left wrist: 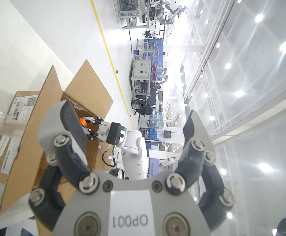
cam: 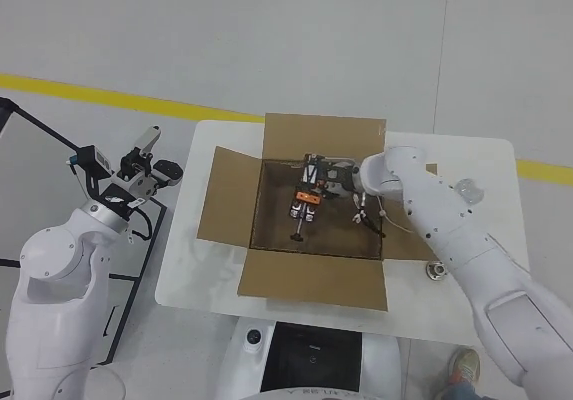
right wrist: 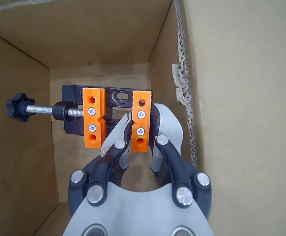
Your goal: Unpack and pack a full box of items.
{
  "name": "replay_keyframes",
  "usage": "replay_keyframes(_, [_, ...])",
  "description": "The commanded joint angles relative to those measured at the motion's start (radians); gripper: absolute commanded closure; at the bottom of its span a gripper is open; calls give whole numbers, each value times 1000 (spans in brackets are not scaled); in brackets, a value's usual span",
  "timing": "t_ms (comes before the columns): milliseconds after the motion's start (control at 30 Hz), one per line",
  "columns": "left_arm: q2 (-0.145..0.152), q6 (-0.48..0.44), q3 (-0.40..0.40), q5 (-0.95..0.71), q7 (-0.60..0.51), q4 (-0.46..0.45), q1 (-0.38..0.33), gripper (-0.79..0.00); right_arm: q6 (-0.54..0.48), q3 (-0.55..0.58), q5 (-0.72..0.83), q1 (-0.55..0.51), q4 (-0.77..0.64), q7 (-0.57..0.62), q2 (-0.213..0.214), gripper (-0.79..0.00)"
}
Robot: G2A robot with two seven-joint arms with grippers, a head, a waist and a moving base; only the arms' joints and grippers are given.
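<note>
Brown cardboard box (cam: 311,280), flaps open, holds black-and-orange bench vise (right wrist: 92,119); right gripper (right wrist: 141,115) clamped on its orange plate, left gripper (left wrist: 130,114) agape aside; we judge unpacking, next needing a vertical lift.

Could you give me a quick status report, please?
Right pincer shut on vise, inside box. Left pincer open, empty. Flaps folded out.
</note>
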Motion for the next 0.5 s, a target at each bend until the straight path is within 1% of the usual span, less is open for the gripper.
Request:
replay_keyframes(0, [0,0,0,0,0,0,0,-785,-15,76,9,-67,-130,45,31,0])
replay_keyframes(67, [0,0,0,0,0,0,0,-785,-43,175,35,-154,-278,94,67,0])
replay_keyframes(200, [0,0,0,0,0,0,0,-785,-63,320,65,-283,-475,162,111,0])
replay_keyframes(333, [0,0,0,0,0,0,0,-785,-29,458,90,-405,-646,195,141,0])
replay_keyframes(467, [0,0,0,0,0,0,0,-785,39,594,105,-528,-790,204,162,0])
